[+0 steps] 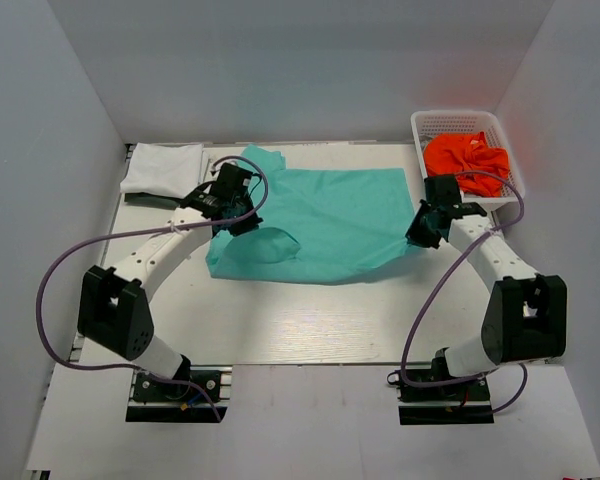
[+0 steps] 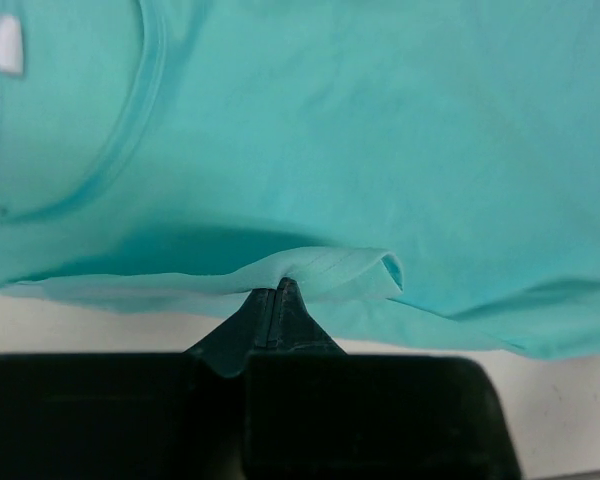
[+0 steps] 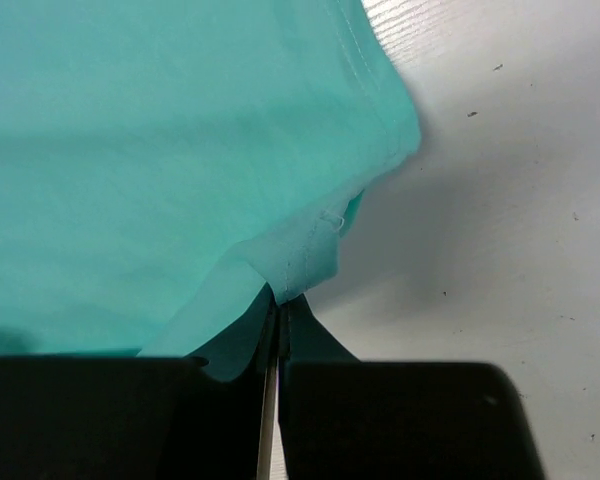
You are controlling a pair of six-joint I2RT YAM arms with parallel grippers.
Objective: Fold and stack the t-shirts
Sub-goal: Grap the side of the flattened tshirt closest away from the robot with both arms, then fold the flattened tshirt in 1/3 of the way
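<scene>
Rising from their bases at the near edge of the counter (image 1: 310, 320), both arms bow outward at the elbow, then reach inward and away toward the middle. The left arm's elbow juts toward the left wall, and its forearm slants up and right to the left gripper (image 1: 242, 218), which sits over the left side of the teal shirt (image 1: 330, 220). In the left wrist view that gripper (image 2: 280, 296) is closed, its jaws pressed together on a small raised fold of the shirt's edge, not far from the collar. The right arm mirrors it, with its elbow out by the right wall and its forearm slanting up and left to the right gripper (image 1: 418, 236) at the shirt's near right corner. The right wrist view shows this gripper (image 3: 280, 300) likewise clamped on a pinch of hem at that corner. The teal shirt lies spread mostly flat between the two grippers, mid-counter, with a bump of cloth toward its near left corner. Farther back, a white shirt (image 1: 165, 167) lies folded at the far left, and an orange shirt (image 1: 467, 163) is heaped in a basket (image 1: 420, 125) at the far right corner.
</scene>
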